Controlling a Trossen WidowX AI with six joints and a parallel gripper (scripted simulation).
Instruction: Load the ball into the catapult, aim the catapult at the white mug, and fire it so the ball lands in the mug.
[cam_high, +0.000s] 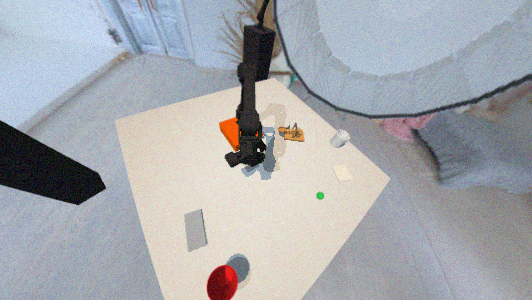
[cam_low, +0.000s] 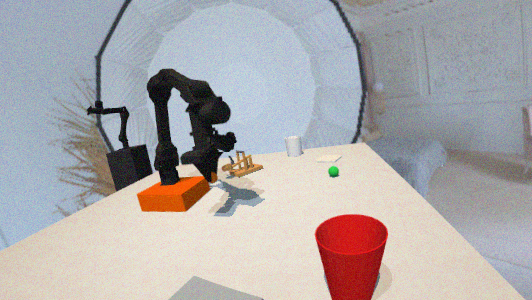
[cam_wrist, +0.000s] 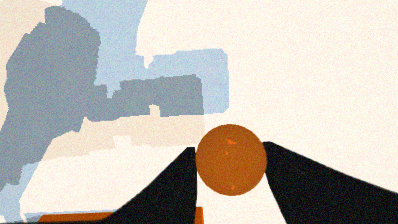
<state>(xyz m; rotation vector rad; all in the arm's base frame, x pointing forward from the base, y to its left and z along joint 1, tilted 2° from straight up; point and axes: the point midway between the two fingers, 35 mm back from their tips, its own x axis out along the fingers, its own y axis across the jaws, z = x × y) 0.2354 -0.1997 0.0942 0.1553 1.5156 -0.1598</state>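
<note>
Fingers of the black two-finger gripper (cam_high: 252, 156) (cam_low: 212, 178) (cam_wrist: 230, 156) were pinching a small, round orange ball (cam_low: 214, 177) (cam_wrist: 231, 160), one finger on each side. From the top, the arm hid the ball. The ball was up in the air over the pale, speckled table (cam_high: 150, 175) (cam_low: 125, 240) (cam_wrist: 325, 75), near the bright orange block (cam_high: 230, 132) (cam_low: 165, 201) (cam_wrist: 75, 218) under the bent black arm (cam_high: 248, 95) (cam_low: 162, 120). It was not in the little tan catapult (cam_high: 299, 137) (cam_low: 250, 171), which looked like wood and sat on the table a bit away from the gripper. The round white mug (cam_high: 340, 138) (cam_low: 293, 146) stood upright near the table's edge, apart from the catapult.

A thin, cream-coloured square (cam_high: 343, 173) (cam_low: 328, 158) lay flat near the mug. A small, shiny green ball (cam_high: 320, 195) (cam_low: 333, 171) sat near the square, but did not touch it. Well away from the catapult, a big, shiny red cup (cam_high: 222, 283) (cam_low: 352, 250) stood with its wide end up. A flat grey rectangle (cam_high: 195, 230) (cam_low: 215, 290) lay on the table too, apart from the red cup.
</note>
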